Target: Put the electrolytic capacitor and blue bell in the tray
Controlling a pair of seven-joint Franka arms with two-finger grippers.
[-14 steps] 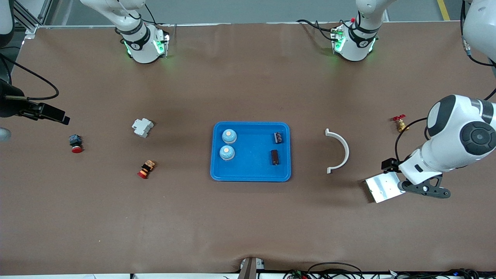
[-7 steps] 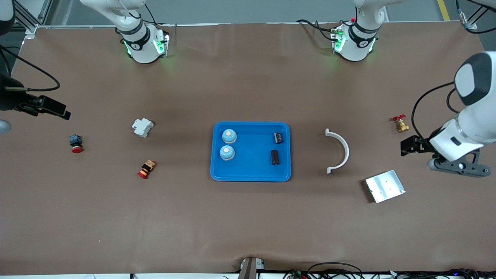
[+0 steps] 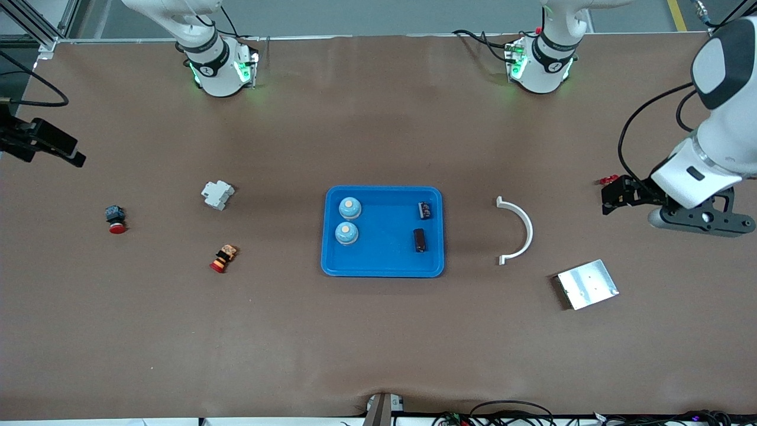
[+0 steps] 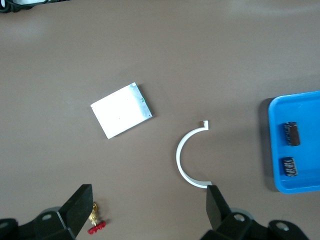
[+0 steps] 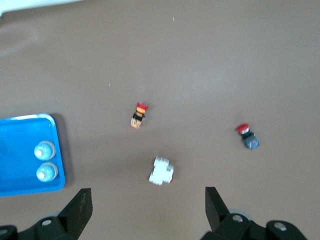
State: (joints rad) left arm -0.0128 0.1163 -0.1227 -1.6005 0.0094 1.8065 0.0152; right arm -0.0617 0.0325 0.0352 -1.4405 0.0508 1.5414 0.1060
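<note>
Tray [image 3: 382, 264] at the counter's [image 3: 378, 343] centre already holds two blue bells [image 3: 349, 220] and two capacitors [image 3: 421, 225], so the task looks done; both left pincer [image 4: 147, 212] and right pincer [image 5: 147, 210] hang open, empty, over opposite counter ends.

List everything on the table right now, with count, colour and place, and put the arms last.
Shallow bright blue plastic tray: one, table centre.
Round blue bells with pale tops: two, in the tray, toward the right arm's end.
Dark cylindrical capacitors: two, in the tray, toward the left arm's end.
White curved half-ring: one, beside the tray toward the left arm's end.
Silver metal plate: one, nearer the front camera than the half-ring.
Brass valve with red handle: one, under the left gripper.
White blocky part, orange-and-red part, red-capped button: one each, toward the right arm's end.
Left gripper, right gripper: fingers open, empty.
</note>
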